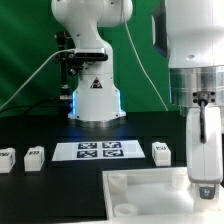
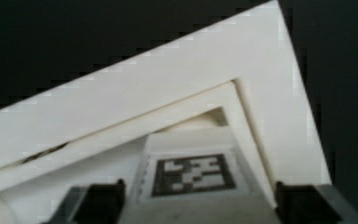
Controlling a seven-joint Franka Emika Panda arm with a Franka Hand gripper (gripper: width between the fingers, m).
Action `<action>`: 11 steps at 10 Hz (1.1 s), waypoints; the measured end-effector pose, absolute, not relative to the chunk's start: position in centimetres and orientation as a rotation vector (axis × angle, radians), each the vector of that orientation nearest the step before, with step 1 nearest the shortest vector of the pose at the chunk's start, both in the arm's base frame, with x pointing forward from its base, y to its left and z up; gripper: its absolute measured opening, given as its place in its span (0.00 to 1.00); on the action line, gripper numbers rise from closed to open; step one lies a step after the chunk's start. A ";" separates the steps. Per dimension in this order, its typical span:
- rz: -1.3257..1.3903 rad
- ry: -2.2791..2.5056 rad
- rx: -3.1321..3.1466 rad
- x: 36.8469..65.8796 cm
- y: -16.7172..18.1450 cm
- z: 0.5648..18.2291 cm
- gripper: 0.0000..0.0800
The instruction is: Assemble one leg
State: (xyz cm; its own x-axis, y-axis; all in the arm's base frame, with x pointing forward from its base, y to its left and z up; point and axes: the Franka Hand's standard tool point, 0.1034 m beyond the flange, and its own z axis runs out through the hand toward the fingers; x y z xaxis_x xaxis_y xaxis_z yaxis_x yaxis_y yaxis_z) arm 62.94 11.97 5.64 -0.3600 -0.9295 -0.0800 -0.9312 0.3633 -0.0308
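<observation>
In the wrist view a small white leg [image 2: 195,172] with a black-and-white marker tag sits between my two dark fingers [image 2: 98,203], which are opening. My gripper [image 2: 197,192] is letting go of it, over a corner of the large white square plate [image 2: 105,110]. In the exterior view the gripper [image 1: 205,186] hangs at the right, just above the plate's [image 1: 140,200] far right corner; that leg is hard to make out there. Three more legs lie on the black table: two at the left [image 1: 8,158] [image 1: 35,156], one right of centre [image 1: 161,152].
The marker board [image 1: 97,150] lies flat in the middle of the table, behind the plate. The arm's white base [image 1: 95,95] stands at the back with a green wall behind it. A cable runs along the exterior view's left.
</observation>
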 end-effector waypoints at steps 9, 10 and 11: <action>0.027 2.385 -1.817 63.4 14.4 9.5 0.81; 0.027 2.385 -1.817 63.4 14.4 9.5 0.81; 0.027 2.386 -1.818 63.4 14.4 9.4 0.81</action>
